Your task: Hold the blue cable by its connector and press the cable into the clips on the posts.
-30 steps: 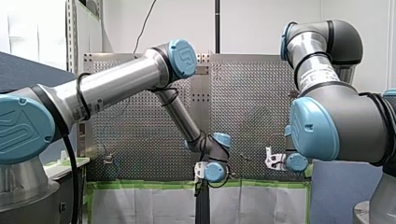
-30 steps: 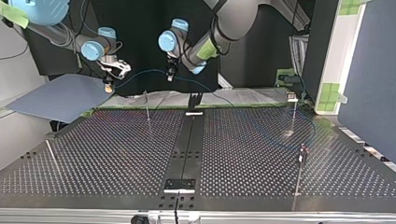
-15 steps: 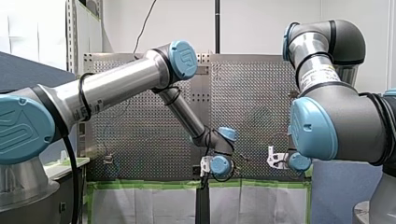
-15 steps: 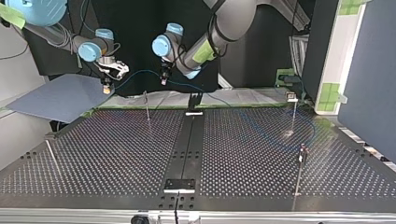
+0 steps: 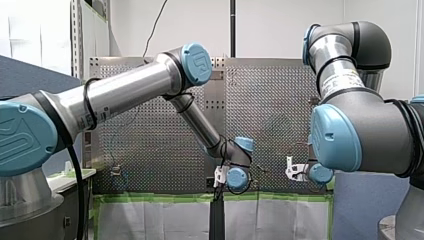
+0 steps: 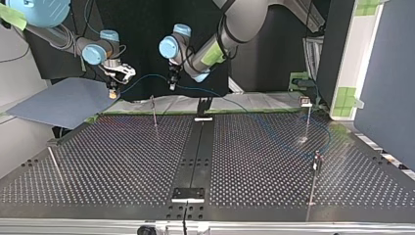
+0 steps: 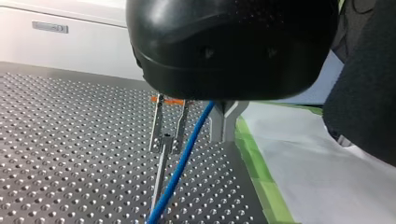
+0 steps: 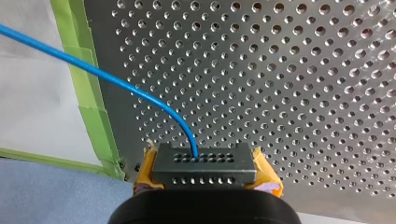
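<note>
My right gripper is clenched on the blue cable's connector between yellow pads, steadying that end. My left gripper hovers off to the side of the post, cable just beside it, likely for seating. Whether it grips, I cannot tell.

My left arm and my right arm are shiny silver tubes with dark grey joints and round light-blue caps. A black cable runs by my left arm. My left claw is black and round with thin metal fingers. My right claw has yellow pads.
</note>
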